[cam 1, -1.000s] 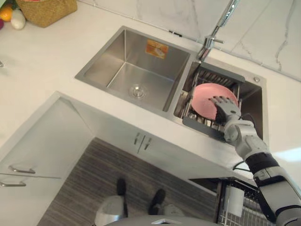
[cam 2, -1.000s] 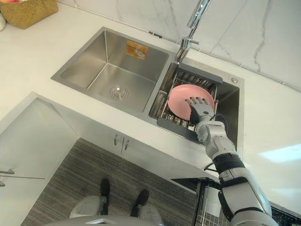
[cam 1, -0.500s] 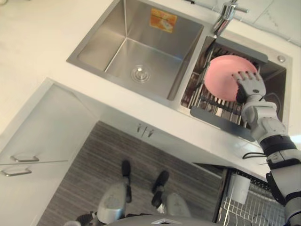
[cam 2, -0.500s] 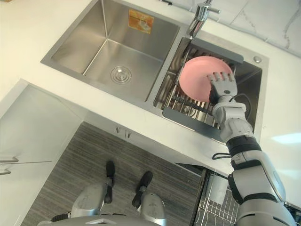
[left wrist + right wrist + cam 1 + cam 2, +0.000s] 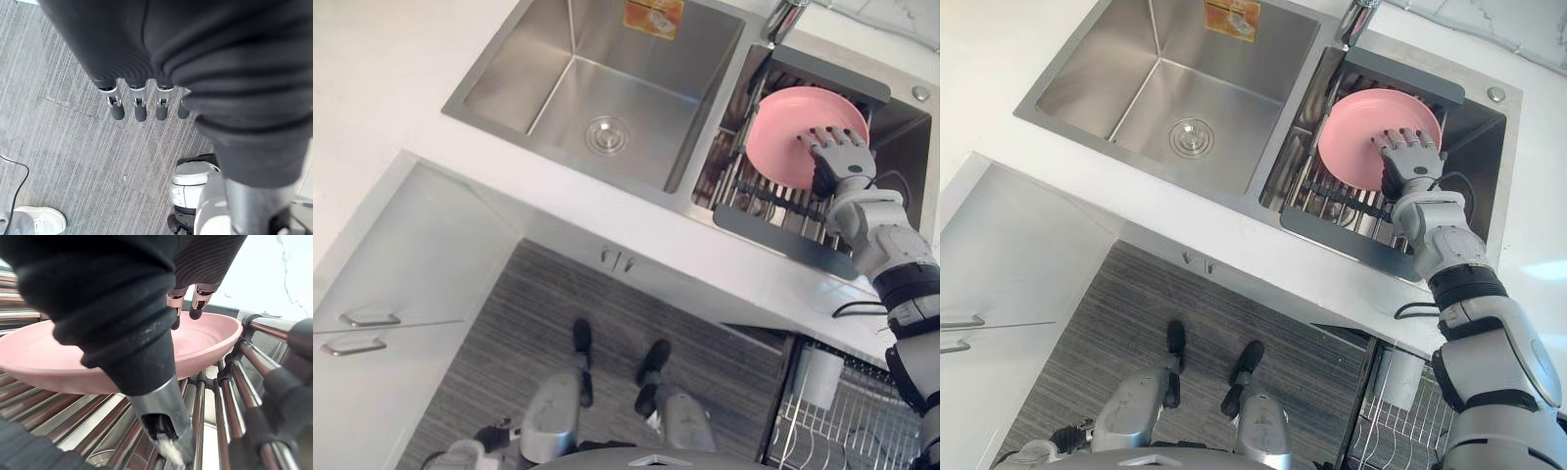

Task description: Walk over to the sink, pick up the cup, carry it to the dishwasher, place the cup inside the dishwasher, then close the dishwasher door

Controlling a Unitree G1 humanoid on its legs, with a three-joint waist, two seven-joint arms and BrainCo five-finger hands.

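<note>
A shallow pink dish [image 5: 788,127] lies flat in the wire draining rack [image 5: 773,220] that fills the right basin of the sink. My right hand [image 5: 839,162] rests over the dish's lower right part with its fingers straight and spread. From the right wrist, the fingertips [image 5: 176,308] reach over the rim of the dish [image 5: 205,340], and the thumb [image 5: 166,431] lies below the rim, above the rack bars. My left hand [image 5: 139,105] hangs over the floor with its fingers straight and holds nothing. No cup can be made out in the sink.
The left basin [image 5: 597,88] of the steel sink holds nothing but its drain. A faucet [image 5: 781,15] stands behind the rack. At lower right is the dishwasher's wire rack [image 5: 842,421] with a white cup-like thing [image 5: 818,377]. A person's shoe [image 5: 34,220] is on the floor.
The whole picture has shifted, so the camera moved and the sink now sits higher in view. My right hand stays on the pink dish.
</note>
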